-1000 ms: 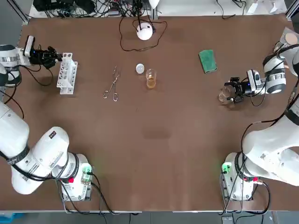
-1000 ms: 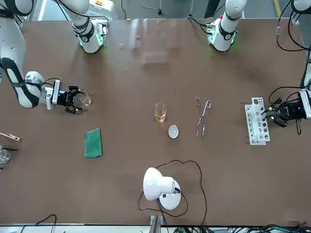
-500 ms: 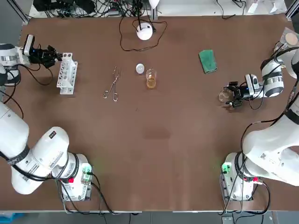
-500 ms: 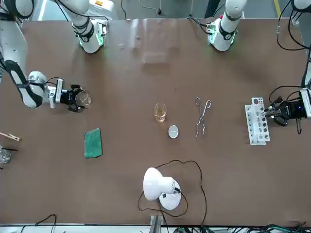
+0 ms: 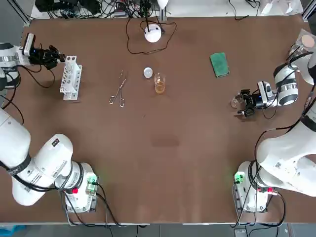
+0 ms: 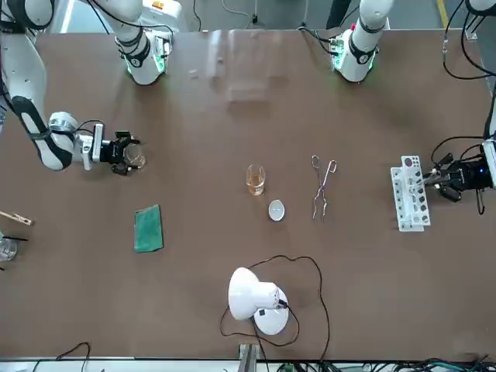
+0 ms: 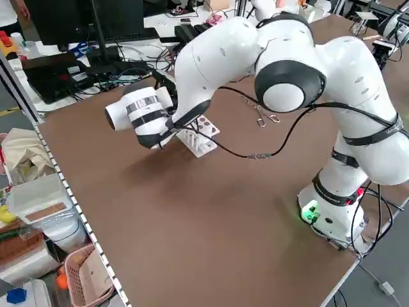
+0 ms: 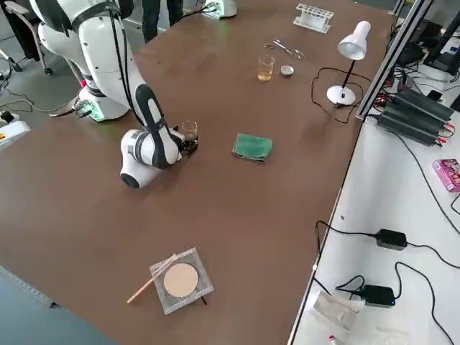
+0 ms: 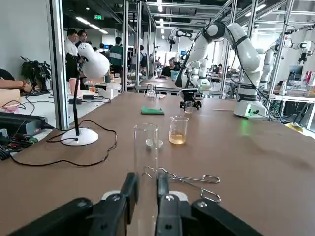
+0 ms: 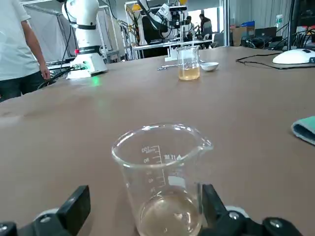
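Observation:
My left gripper [image 5: 57, 54] hovers at the table's far left, beside the white test tube rack [image 5: 70, 78]. It is shut on an upright clear test tube [image 9: 146, 157], which stands between its fingers [image 9: 129, 189] in the left wrist view. My right gripper [image 5: 242, 102] sits low at the right side of the table. It is open, with its fingers either side of a small clear glass beaker [image 10: 162, 182]. That beaker [image 5: 235, 101] stands on the table, and a gap shows beside one finger [image 10: 78, 204].
Mid-table are a beaker of amber liquid [image 5: 159, 84], a small white dish [image 5: 147, 72] and metal tongs [image 5: 118, 90]. A white desk lamp [image 5: 153, 33] with its cable stands at the back. A green cloth [image 5: 219, 64] lies back right, and a mesh pad with a disc [image 5: 307, 40] at the right edge.
My right wrist has swung a little toward the robot's side while its fingers stay around the beaker, which has barely moved. My left gripper has shifted slightly toward the back with the tube.

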Robot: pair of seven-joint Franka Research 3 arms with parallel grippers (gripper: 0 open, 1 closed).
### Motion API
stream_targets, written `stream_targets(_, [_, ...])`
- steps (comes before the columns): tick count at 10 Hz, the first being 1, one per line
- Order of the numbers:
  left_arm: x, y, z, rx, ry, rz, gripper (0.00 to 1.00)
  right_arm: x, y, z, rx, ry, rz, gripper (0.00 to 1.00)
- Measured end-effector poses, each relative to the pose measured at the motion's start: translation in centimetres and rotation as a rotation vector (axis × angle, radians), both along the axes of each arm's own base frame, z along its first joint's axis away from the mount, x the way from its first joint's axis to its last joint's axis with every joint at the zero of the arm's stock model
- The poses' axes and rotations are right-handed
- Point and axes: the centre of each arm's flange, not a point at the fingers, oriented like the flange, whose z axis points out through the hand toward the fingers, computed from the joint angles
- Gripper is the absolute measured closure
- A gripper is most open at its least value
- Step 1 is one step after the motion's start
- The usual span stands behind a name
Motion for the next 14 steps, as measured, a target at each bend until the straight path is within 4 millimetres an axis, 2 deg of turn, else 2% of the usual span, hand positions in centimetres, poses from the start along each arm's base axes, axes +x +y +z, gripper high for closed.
stream_targets(7, [0.2, 0.1, 1.5, 0.015, -0.009, -0.003, 0.78, 0.1, 0.8, 0.0, 0.005, 0.003, 0.018, 0.00])
stream_targets(12, [0.5, 0.0, 4.8, 0.054, -0.017, -0.003, 0.78, 0.1, 1.0, 0.0, 0.007, 0.004, 0.021, 0.03])
stream_targets(14, [0.9, -1.4, 5.7, 0.053, 0.003, -0.017, 0.78, 0.1, 1.0, 0.0, 0.007, 0.004, 0.022, 0.08])
